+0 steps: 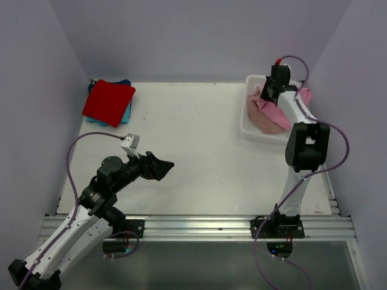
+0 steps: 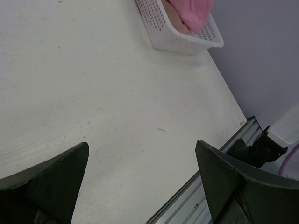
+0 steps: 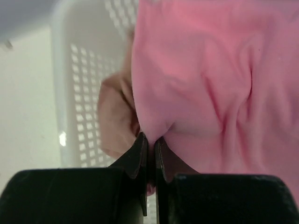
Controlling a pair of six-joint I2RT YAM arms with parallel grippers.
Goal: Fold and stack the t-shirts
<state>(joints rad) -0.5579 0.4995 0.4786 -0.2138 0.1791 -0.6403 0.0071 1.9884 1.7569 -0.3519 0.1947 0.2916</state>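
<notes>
The pink shirt [image 3: 210, 84] is bunched up in the basket [image 3: 79, 93] at the far right of the counter [image 1: 193, 139]. The right claw [image 3: 150, 140] has a fold of it pinched at the tips, squeezed nearly together with just a thin bit of cloth between. From the top view, some of the pink one bulges out at the basket's right rim. The dusty shirt [image 3: 114, 121] is crumpled in the same basket, on the left in the wrist view and touching the pink one. Neither is folded.

The other two are way over in the far left corner. The red shirt [image 1: 109, 101] lies folded flat into a rough square on top of the teal shirt [image 1: 126, 115], which only peeks out along the edges. That pile is well apart from the basket.

The left claw [image 1: 160, 166] hangs over the near left part of the counter, pointing toward the middle. It's spread wide with nothing in it, and its wrist view shows only bare counter between the two fingers [image 2: 56, 177]. The right arm reaches from its base at the near edge out to the basket.
</notes>
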